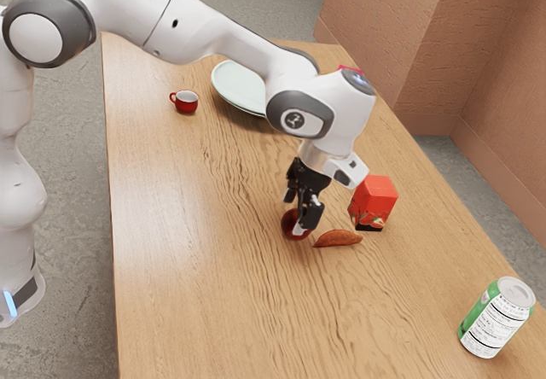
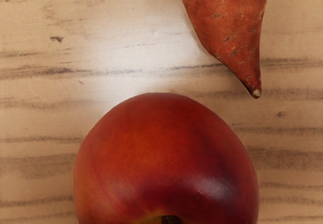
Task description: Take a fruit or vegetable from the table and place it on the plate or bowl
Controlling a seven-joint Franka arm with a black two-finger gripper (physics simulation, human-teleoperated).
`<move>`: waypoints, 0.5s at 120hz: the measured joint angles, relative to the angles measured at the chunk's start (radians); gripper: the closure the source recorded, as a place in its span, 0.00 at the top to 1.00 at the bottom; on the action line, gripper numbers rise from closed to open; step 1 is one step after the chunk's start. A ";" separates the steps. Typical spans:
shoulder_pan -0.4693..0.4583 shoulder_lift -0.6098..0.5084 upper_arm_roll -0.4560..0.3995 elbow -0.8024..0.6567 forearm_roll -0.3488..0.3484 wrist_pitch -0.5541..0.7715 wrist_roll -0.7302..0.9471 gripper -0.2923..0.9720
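Observation:
A red-orange peach rests on the wooden table near its middle. My black gripper is lowered over it, with one finger on each side of the fruit and the jaws standing wide. In the wrist view the peach lies right under the hand. An orange sweet potato lies just to the exterior view's right of the peach, and its pointed tip shows close by. A pale green plate sits at the far side of the table, partly hidden by my arm.
A red box stands beside the sweet potato, close to my hand. A small red cup sits near the plate. A green and white can lies near the table's front right edge. Brown walls rise beyond the table.

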 joint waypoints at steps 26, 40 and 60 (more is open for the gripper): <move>-0.002 0.004 0.001 -0.048 0.026 0.080 -0.001 0.77; -0.006 0.004 0.001 -0.084 0.029 0.124 -0.001 0.77; -0.011 -0.001 0.000 -0.089 0.051 0.168 -0.001 0.63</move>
